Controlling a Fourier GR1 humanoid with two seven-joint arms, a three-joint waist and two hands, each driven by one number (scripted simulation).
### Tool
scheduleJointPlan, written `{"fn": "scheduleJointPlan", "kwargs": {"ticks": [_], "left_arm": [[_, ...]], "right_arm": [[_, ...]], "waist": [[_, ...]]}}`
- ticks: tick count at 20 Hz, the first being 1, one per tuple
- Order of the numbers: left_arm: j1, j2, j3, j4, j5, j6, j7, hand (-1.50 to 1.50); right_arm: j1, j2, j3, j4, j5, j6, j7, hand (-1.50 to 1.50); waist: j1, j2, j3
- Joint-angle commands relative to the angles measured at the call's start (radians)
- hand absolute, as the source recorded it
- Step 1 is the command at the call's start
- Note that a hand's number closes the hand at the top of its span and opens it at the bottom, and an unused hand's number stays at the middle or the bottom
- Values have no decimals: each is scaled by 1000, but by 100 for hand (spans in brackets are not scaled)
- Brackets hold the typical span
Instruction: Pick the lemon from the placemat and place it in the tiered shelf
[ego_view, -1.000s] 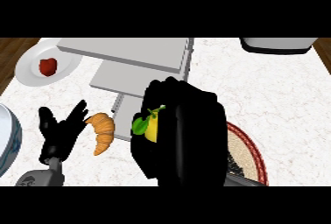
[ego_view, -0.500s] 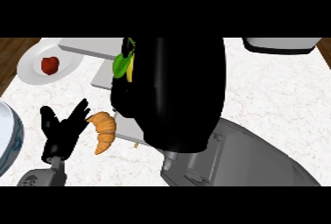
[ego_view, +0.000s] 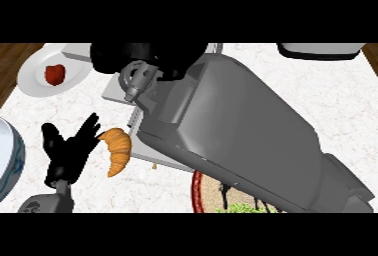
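The right hand (ego_view: 148, 56) is seen over the shelf (ego_view: 114, 92) at the far side of the worktop (ego_view: 325, 95), its grasp not to be told and the lemon hidden, while the left hand (ego_view: 68, 150) is held beside the croissant (ego_view: 117, 150) with fingers (ego_view: 88, 127) spread open.

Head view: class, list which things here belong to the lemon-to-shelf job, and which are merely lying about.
Job in hand: right hand above the tiered shelf; placemat at the near edge; lemon, hidden just now.

Lying about: croissant; plate with a red item; white object at the far edge; left hand, resting open at lower left.
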Motion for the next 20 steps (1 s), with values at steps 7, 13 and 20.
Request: {"fn": "scheduleJointPlan", "kwargs": {"ticks": [7,13,20], "left_arm": [[5,-12,1,35,-15,13,22,0],[28,-22,0,58,-27,1,-34,0],[-32,-12,9,-6,-24,34,80,0]], "right_arm": [[-130,11,-50,283,-24,-75,88,150],[-107,11,-56,346,-23,-179,-45,150],[-153,11,-32,349,-87,-170,10,150]], "waist": [[-16,8,-2],[-23,10,-2],[-28,4,-1]]}}
